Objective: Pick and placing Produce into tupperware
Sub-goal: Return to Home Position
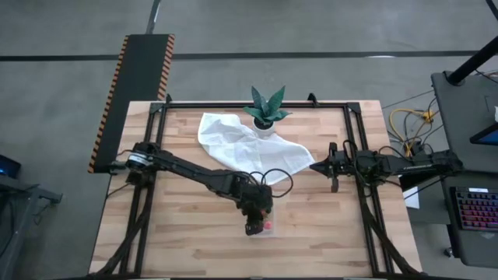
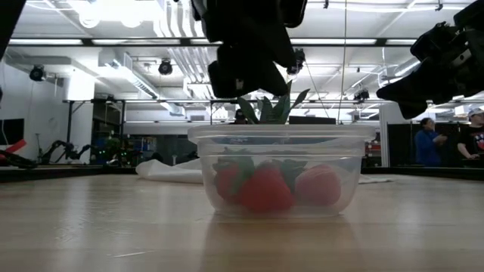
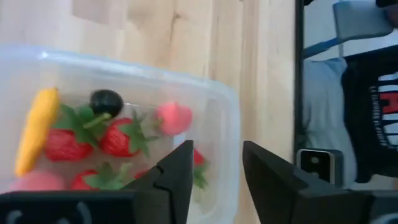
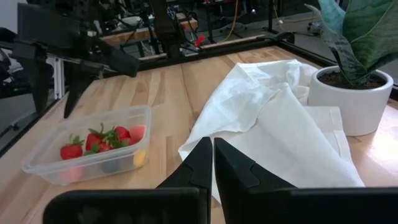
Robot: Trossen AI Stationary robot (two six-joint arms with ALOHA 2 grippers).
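Observation:
The clear tupperware (image 1: 268, 230) stands on the wooden table near its near edge. In the left wrist view, red strawberry pieces (image 3: 118, 138), an orange-yellow sliver (image 3: 36, 129), a dark round piece (image 3: 106, 101) and pink pieces (image 3: 174, 117) lie inside it. My left gripper (image 3: 217, 177) hovers open just above the container's rim (image 3: 231, 118), with one finger over the inside and one past the rim. The low view shows this gripper (image 2: 246, 75) clear of the tupperware (image 2: 280, 174). My right gripper (image 4: 213, 158) is shut and raised over the table's right part, at the white cloth's edge (image 4: 273, 118).
A crumpled white cloth (image 1: 245, 146) lies across the table's middle and far part. A green spiky plant in a white pot (image 1: 266, 117) stands at the far edge. Bare wood lies left and right of the tupperware. People stand in the room beyond the table (image 2: 432, 140).

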